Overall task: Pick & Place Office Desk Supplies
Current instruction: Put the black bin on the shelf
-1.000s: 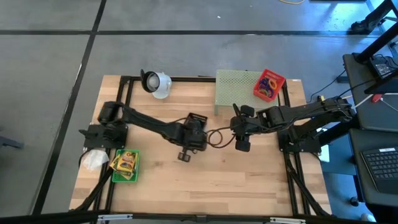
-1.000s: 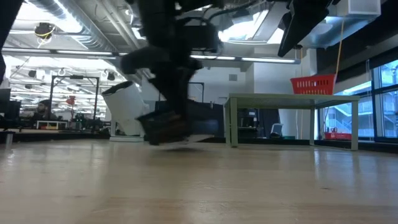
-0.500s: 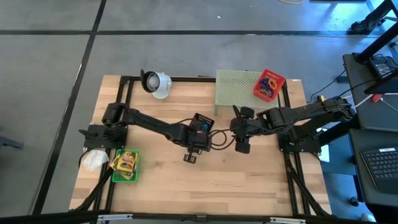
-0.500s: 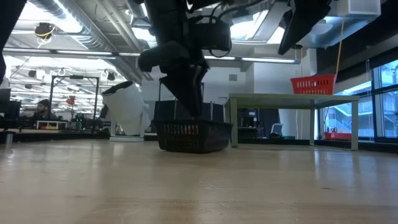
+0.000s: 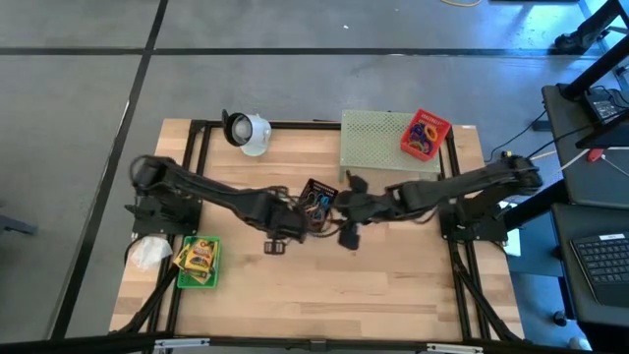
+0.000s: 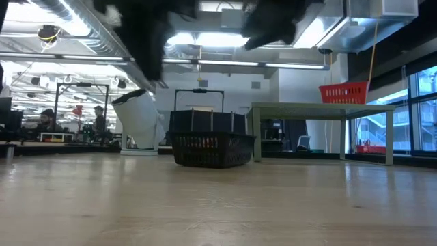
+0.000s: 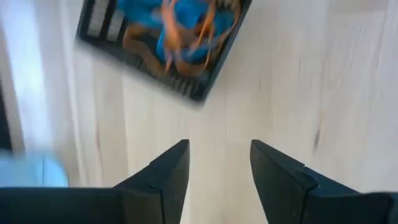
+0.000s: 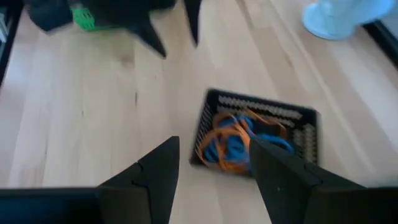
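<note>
Two arms met near the middle of the table (image 5: 393,285) in the high view. Left gripper (image 5: 285,228) sat just left of a small black mesh basket (image 5: 317,196), fingers (image 7: 168,168) apart with nothing between them, only bare wood showing in the gap in the left wrist view. Right gripper (image 5: 344,211) sat just right of the basket, fingers (image 8: 158,165) also spread and empty, basket (image 8: 255,134) just beyond the tips. Basket stood on the table at frame centre, holding blue and orange rubber bands (image 7: 180,28). In the low view the basket (image 6: 210,147) rested flat on the wood, neither gripper touching it.

Yellow-green crayon boxes (image 5: 198,260) lay at lower left of the high view, near the left arm's base. Red basket (image 5: 425,134) with coloured bits sat on the pale green mesh stand (image 5: 378,138) at upper right. White cup (image 5: 246,130) stood at upper left of the table, well apart from both grippers.
</note>
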### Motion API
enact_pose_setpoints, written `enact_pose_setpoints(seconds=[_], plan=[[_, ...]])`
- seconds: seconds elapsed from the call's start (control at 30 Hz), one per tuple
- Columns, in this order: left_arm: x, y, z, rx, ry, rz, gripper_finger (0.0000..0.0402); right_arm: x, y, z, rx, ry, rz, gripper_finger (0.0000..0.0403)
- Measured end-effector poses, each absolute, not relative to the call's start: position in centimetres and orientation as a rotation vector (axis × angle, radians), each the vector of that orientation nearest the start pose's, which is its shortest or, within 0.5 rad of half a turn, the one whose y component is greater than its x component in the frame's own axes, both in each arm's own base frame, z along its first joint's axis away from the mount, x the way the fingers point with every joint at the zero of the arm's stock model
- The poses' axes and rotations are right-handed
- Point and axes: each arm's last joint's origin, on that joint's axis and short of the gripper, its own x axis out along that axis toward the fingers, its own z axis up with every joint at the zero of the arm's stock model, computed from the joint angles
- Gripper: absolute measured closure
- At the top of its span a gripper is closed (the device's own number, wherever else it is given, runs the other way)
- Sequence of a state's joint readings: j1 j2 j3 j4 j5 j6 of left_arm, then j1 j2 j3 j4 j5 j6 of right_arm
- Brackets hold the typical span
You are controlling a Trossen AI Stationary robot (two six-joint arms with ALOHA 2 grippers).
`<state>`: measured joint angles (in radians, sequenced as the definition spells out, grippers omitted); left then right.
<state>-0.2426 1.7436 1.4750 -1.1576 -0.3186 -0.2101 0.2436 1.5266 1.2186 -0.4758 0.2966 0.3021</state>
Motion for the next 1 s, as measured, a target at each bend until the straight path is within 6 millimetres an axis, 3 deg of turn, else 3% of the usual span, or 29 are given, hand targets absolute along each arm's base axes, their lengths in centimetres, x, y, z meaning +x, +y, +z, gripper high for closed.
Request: enact_pose_setpoints(seconds=[0.17, 0.43, 0.7, 1.0], plan=[[28.6, -7.4, 28.8, 0.074, 1.414, 0.356, 0.0239, 35.4, 7.9, 24.9, 0.067, 0.704, -0.149, 0.0206], [24.1, -8.6, 32.2, -0.107, 1.36, 0.463, 0.0241, 38.0, 8.3, 19.8, 0.128, 0.756, -0.197, 0.0206], [22.7, -9.7, 33.2, -0.131, 1.293, 0.442, 0.0243, 39.2, 8.1, 16.7, 0.193, 0.775, -0.242, 0.0206], [22.6, -10.0, 33.2, -0.097, 1.269, 0.449, 0.0245, 39.8, 8.1, 14.3, 0.02, 0.807, -0.261, 0.0206]])
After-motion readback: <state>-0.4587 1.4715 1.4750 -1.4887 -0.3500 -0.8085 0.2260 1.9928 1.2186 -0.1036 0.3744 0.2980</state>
